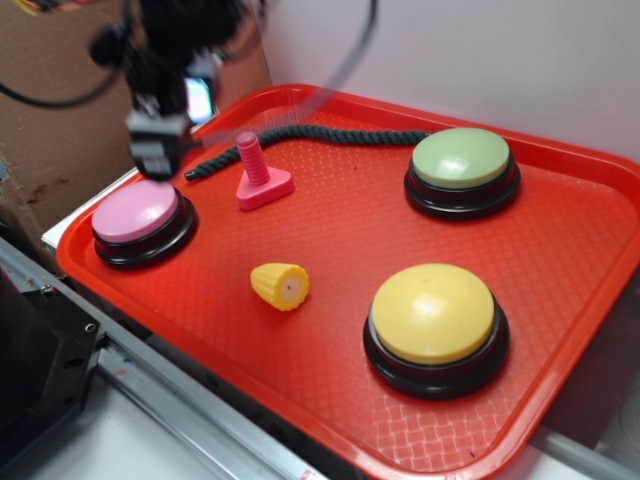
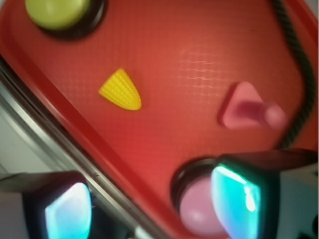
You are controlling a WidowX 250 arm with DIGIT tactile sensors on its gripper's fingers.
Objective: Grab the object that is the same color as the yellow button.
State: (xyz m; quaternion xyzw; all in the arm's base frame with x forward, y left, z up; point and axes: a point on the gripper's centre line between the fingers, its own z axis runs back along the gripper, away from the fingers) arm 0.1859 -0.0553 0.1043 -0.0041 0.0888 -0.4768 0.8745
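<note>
The small yellow corn-cob object (image 1: 281, 285) lies on its side near the front middle of the red tray (image 1: 330, 230); in the wrist view the object (image 2: 121, 90) lies ahead and to the left. The large yellow button (image 1: 433, 313) sits on its black base at the front right, and its dome (image 2: 56, 11) shows at the top left of the wrist view. My gripper (image 1: 157, 140) hovers above the pink button (image 1: 138, 213) at the tray's left end, well apart from the object. In the wrist view the gripper (image 2: 152, 204) is open, with nothing between its fingers.
A pink screw-shaped toy (image 1: 259, 176) stands behind the object. A dark rope (image 1: 320, 135) lies along the tray's back. A pale green button (image 1: 462, 160) sits back right. A metal rail (image 1: 160, 390) runs beside the tray's front edge, with a cardboard box (image 1: 60, 130) behind left.
</note>
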